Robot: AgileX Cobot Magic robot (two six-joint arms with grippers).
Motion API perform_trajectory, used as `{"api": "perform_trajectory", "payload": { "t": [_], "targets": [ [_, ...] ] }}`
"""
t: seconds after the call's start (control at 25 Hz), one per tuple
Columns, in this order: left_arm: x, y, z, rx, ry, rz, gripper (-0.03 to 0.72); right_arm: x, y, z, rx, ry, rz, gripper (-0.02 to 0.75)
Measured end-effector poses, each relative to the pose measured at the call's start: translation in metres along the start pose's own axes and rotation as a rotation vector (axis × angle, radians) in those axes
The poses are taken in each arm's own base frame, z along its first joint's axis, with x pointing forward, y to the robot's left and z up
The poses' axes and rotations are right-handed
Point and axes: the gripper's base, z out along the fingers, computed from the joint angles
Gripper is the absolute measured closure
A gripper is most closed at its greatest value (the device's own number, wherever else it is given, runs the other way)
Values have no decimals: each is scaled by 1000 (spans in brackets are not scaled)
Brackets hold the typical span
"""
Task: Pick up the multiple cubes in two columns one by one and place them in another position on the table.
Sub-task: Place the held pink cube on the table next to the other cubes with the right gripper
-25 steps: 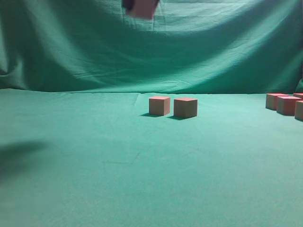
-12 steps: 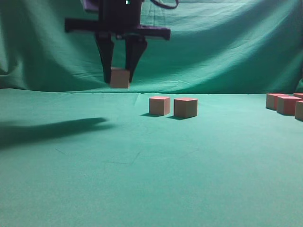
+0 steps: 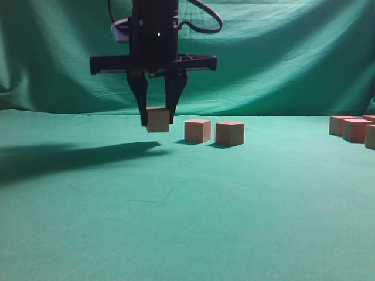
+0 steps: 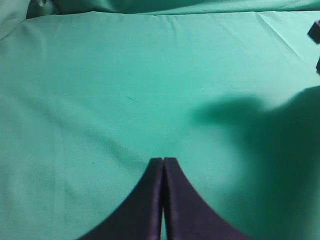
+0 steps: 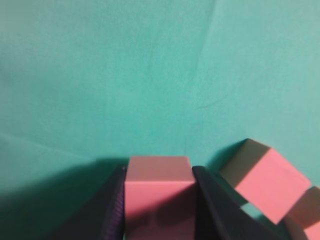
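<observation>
Pinching a sharp-edged pink cube (image 3: 157,119) just above the creased green table (image 3: 176,199), the black right gripper (image 3: 157,114) is clamping it beside two resting cubes (image 3: 214,132). The left gripper (image 4: 163,161) is hanging closed, its smooth dark fingers (image 4: 150,200) touching.

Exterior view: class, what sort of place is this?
Probably a staged robot test set: a table draped in green cloth, a green curtain behind, and identical cubes, one held in the right gripper's jaws.

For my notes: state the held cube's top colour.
Reddish-pink; the cube shows best in the right wrist view.
</observation>
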Motion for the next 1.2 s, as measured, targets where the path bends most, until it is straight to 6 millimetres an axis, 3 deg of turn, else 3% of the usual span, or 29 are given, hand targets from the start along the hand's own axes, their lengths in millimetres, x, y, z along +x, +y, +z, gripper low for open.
{"api": "perform_trajectory", "payload": {
  "t": [0.16,1.08,1.12,1.2],
  "targets": [
    [0,0,0,0,0,0,688,0,2,13,2,3,-1,471],
    [0,0,0,0,0,0,688,0,1,22,36,1,-13,471],
    [0,0,0,0,0,0,688,0,1,22,35,0,-13,430],
    [0,0,0,0,0,0,688,0,1,22,35,0,-13,426]
  ]
}}
